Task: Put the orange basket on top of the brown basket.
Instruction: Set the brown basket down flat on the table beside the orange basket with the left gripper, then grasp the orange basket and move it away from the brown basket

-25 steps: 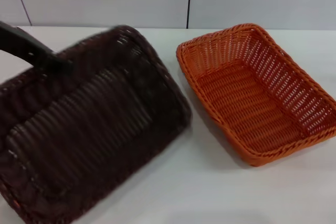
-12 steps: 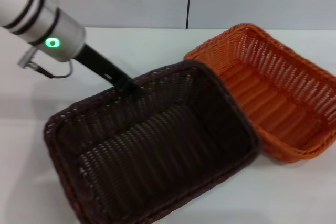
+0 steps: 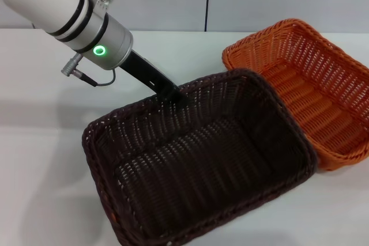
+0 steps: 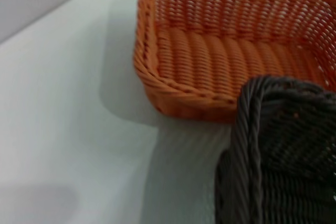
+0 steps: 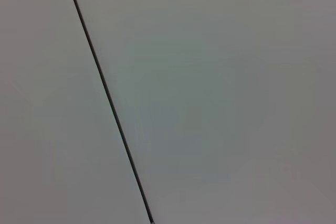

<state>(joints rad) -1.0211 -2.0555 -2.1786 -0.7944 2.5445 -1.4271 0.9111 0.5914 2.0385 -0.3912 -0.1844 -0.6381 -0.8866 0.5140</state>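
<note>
Left end effector (image 3: 173,95) grips brown basket (image 3: 202,165) over white table (image 3: 40,142).

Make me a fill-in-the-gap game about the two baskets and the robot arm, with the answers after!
1. The left gripper grips the rim of the ______ basket.
2. The orange basket is on the robot's ______ side of the table.
3. Inside, the orange basket holds ______.
4. The little light on the left arm glows ______.

Missing words: brown; right; nothing; green
</note>
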